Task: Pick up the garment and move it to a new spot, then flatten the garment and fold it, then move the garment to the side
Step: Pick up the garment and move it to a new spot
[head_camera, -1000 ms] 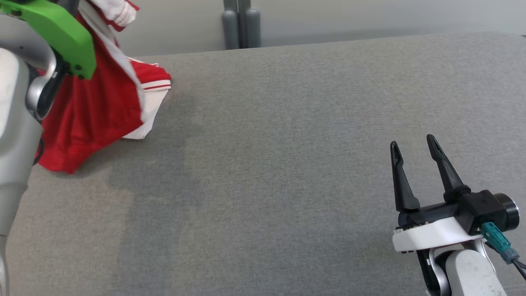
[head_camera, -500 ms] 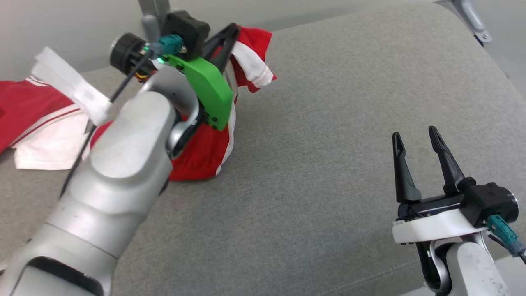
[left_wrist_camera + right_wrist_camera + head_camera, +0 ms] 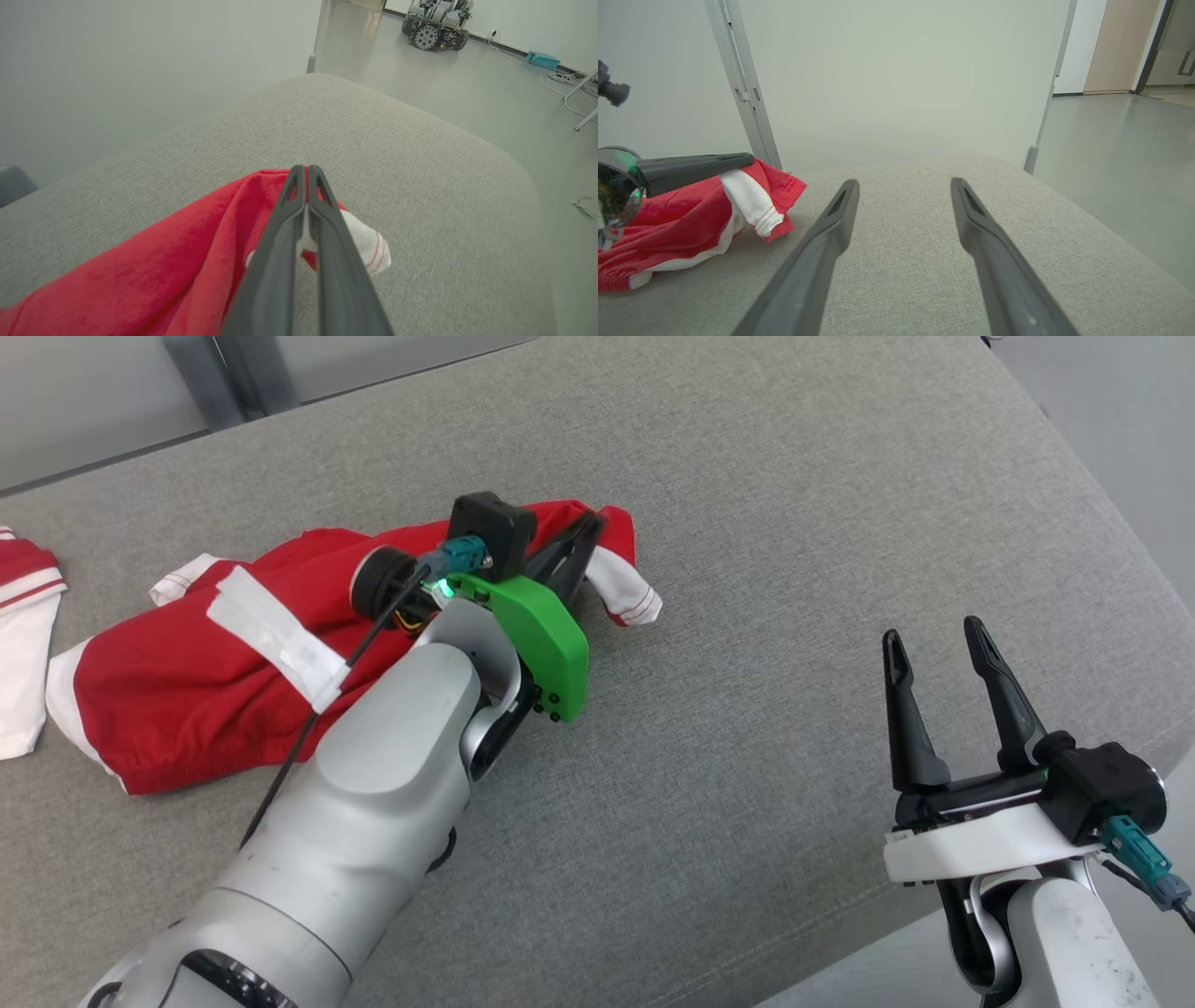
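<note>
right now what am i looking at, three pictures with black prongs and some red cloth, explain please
It is a two-armed wheeled robot working over a grey padded surface. One picture looks down from its head; the other two look along each arm's two dark fingers. A red and white garment lies crumpled on the surface. The left gripper has its jaws shut on the garment's edge near a white cuff. The right gripper hovers apart from it, jaws open, holding nothing.
</note>
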### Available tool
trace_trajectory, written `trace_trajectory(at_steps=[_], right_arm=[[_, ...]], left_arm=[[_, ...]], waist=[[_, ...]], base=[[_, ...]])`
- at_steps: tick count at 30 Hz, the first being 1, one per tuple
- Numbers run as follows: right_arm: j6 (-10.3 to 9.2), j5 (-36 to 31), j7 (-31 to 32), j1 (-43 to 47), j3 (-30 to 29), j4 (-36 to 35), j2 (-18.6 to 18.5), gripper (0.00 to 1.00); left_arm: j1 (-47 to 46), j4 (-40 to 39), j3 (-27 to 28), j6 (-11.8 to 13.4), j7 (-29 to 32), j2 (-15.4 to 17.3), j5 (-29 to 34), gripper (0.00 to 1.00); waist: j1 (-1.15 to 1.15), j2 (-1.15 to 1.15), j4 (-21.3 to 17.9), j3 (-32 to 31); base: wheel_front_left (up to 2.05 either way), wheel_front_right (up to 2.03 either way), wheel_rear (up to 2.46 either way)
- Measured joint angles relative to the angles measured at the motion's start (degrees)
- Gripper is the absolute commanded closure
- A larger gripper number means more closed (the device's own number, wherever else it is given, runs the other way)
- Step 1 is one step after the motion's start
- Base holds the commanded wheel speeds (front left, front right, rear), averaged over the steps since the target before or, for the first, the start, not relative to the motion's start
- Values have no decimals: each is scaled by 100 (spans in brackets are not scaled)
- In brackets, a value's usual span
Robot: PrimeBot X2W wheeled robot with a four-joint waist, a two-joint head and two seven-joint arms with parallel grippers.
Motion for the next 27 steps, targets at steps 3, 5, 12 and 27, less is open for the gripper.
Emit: trace_trajectory(at_steps=[3,5,12,27], right_arm=[[1,0,0,-42,-5,11,1,0],[0,-3,0,-48,-15,24,1,0],[0,-107,0,-43,-21,49,3,0],[0,-457,0,271,-185,138,4,0]], left_arm=[[129,7,-188,67,-155,-10,-191,0],[170,19,-304,129,-279,-12,-272,0],[342,-3,-457,279,-700,-10,-353,0],[2442,-2174,1267,969,-789,611,728,0]], waist=[[0,0,27,22],[0,0,90,18],[0,0,443,-120],[0,0,1185,-862]], base=[[0,0,0],[0,0,0],[0,0,0],[0,0,0]])
